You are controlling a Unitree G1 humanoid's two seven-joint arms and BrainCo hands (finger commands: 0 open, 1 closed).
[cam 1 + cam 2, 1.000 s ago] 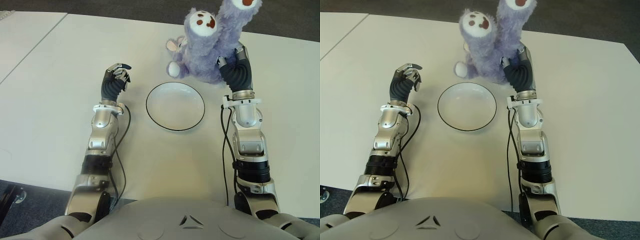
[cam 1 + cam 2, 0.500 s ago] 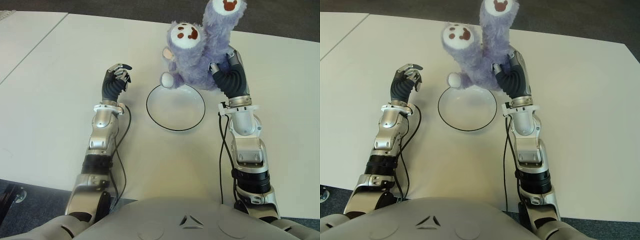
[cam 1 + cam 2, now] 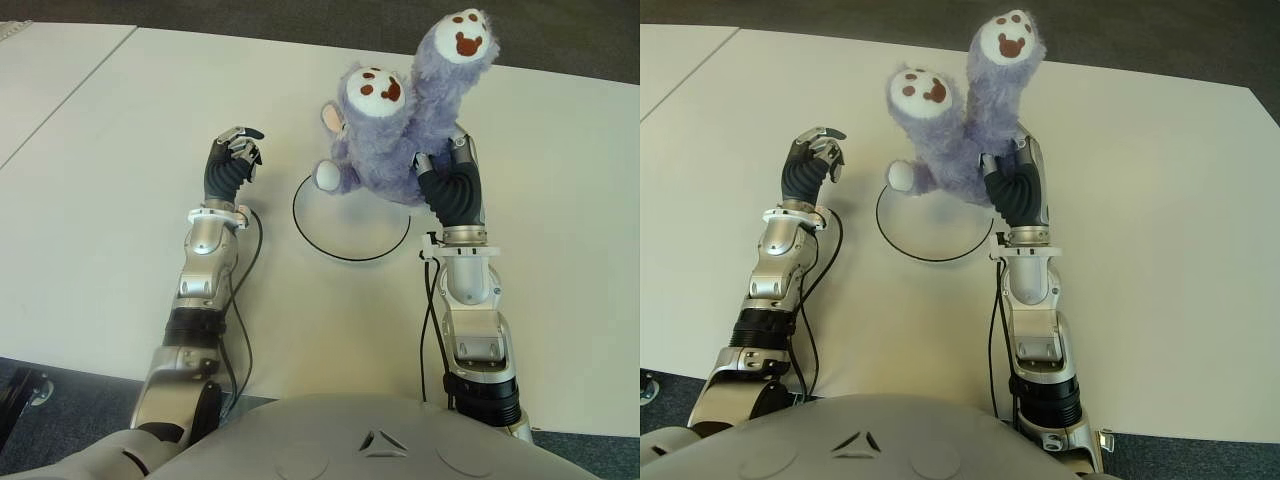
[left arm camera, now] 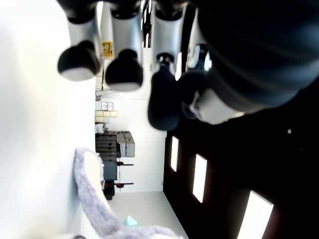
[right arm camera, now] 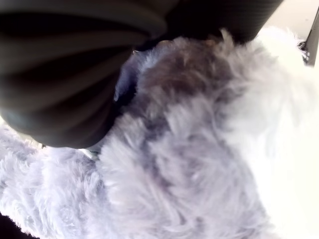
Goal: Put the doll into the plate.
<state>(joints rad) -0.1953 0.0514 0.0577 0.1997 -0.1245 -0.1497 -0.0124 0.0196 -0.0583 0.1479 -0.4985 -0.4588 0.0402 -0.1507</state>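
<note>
A fluffy purple doll (image 3: pixel 400 130) with white paw pads hangs upside down, feet up, over the far right part of the white plate (image 3: pixel 340 235), a black-rimmed dish on the table. My right hand (image 3: pixel 445 180) is shut on the doll's body from the near right side; purple fur (image 5: pixel 189 149) fills the right wrist view. My left hand (image 3: pixel 235 155) shows to the left of the plate with its fingers curled and nothing in them, as the fingertips (image 4: pixel 124 72) show in the left wrist view.
The pale table (image 3: pixel 100 200) spreads wide on both sides of the plate. Its far edge meets a dark floor (image 3: pixel 560 30). A seam to a neighbouring tabletop (image 3: pixel 60 95) runs at the far left.
My right hand has carried the doll nearer and to the left, from beyond the plate's far right edge to above the plate. The left hand has stayed still.
</note>
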